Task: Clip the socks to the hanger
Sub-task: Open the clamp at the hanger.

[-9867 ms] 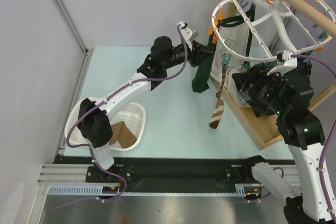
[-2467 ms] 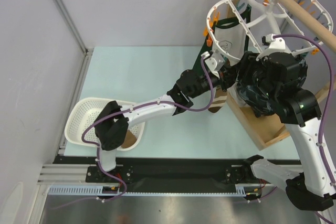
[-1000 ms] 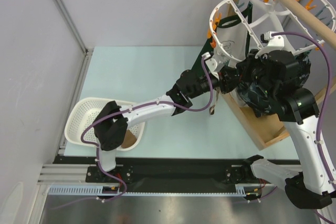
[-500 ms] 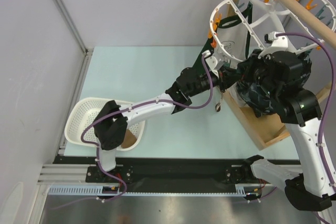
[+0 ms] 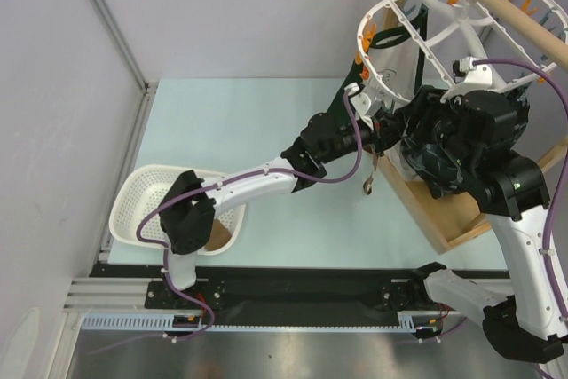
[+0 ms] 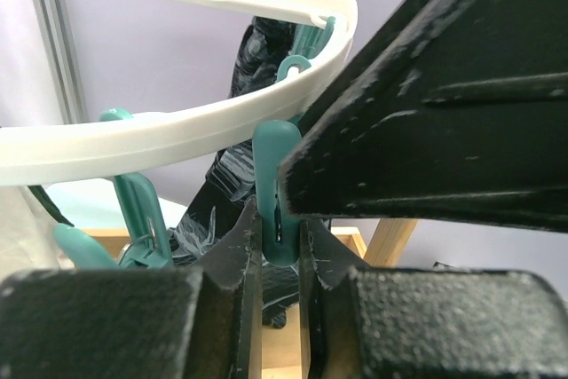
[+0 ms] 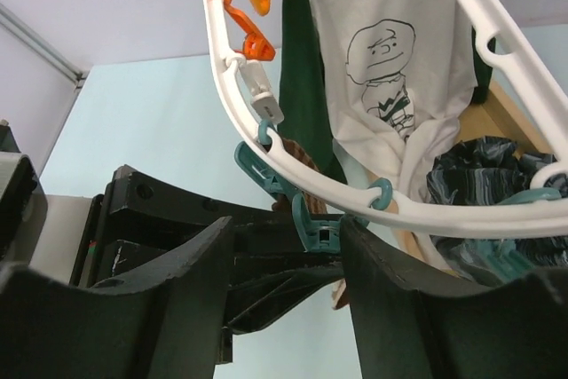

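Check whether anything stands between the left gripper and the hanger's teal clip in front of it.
Nothing visible does. The left gripper straddles the teal clip under the hanger rim. The right gripper crowds the clip's right side in the left wrist view, but is not in between.

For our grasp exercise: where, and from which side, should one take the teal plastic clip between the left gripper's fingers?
Pinch the teal plastic clip across its two arms, under the white ring hanger's rim, nearly level from the left in the top external view: it hangs straight down, the left gripper's fingers flanking it.
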